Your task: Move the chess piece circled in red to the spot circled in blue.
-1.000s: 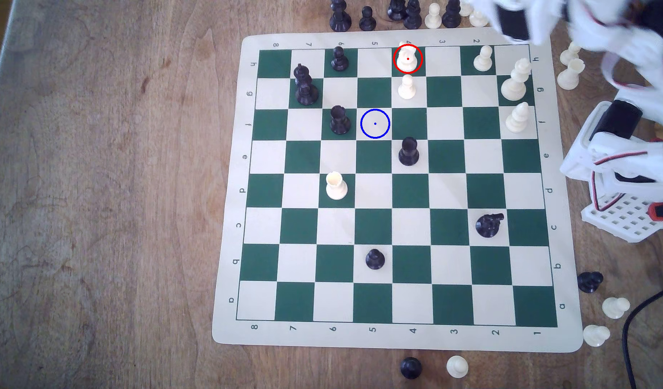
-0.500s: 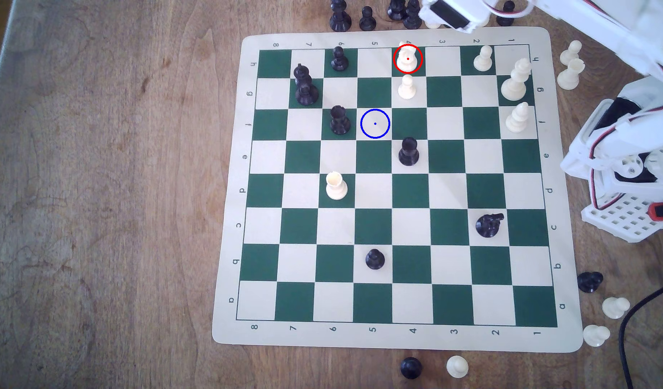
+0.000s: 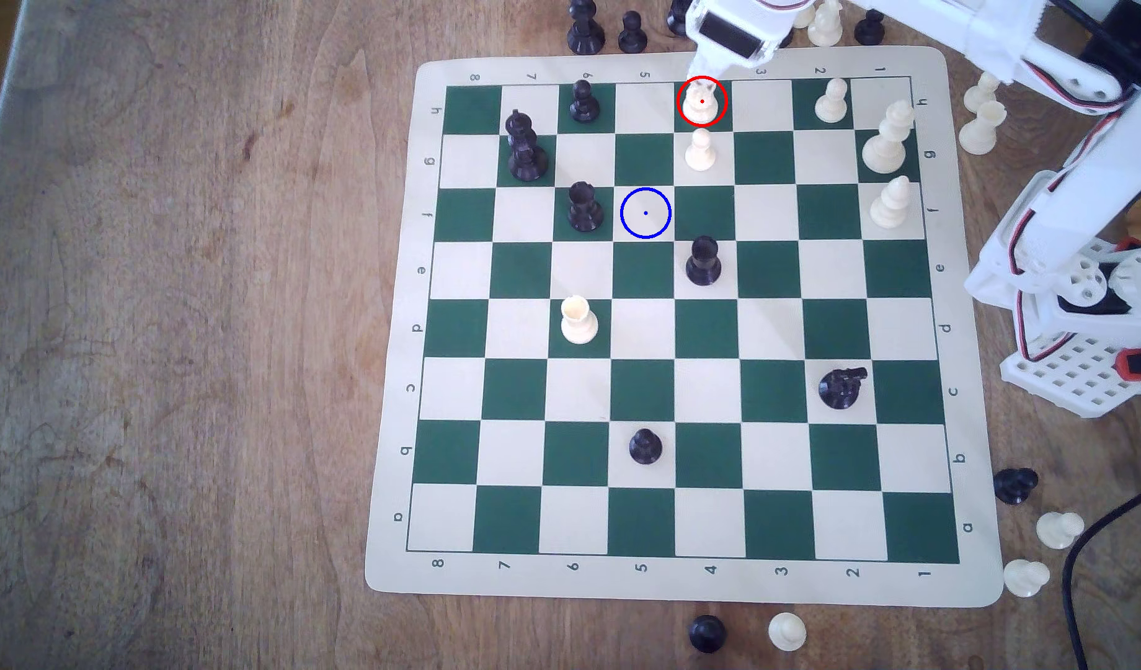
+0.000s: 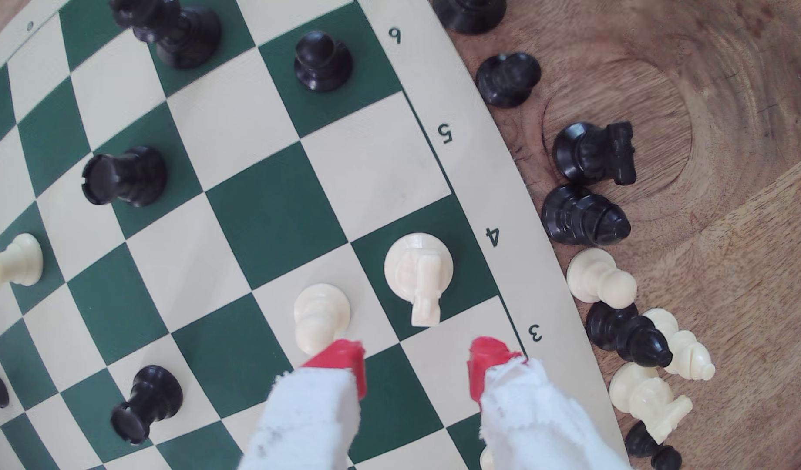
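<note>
Wooden tabletop carries the board (image 3: 980, 386), where your gripper (image 4: 417, 361), red-tipped jaws apart and empty, sits just short of the knight (image 4: 419, 271) on its green edge square by the file-4 label (a cream pawn (image 4: 319, 316) stands close beside one fingertip), the red-ringed square (image 3: 645, 213) marked in the exterior view.
</note>
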Available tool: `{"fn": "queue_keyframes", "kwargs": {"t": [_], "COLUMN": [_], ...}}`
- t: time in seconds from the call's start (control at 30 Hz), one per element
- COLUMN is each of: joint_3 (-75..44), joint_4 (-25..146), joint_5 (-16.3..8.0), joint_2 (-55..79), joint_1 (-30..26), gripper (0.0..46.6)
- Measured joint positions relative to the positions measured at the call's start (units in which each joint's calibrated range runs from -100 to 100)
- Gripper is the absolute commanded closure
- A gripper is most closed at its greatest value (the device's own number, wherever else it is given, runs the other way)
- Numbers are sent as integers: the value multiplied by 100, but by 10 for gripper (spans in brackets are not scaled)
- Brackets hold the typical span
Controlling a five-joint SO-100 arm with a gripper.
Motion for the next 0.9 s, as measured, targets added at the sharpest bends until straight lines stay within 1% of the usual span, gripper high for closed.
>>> {"fn": "queue_keyframes", "kwargs": {"t": [0.3, 0.67, 0.77, 0.9], "joint_3": [-515, -569, -569, -633], "joint_4": [104, -80, -191, -199], "joint_5": [44, 44, 34, -15], "joint_2": [687, 1173, 1190, 1424], "joint_1": [15, 103, 103, 96], "gripper": [338, 342, 357, 360]}}
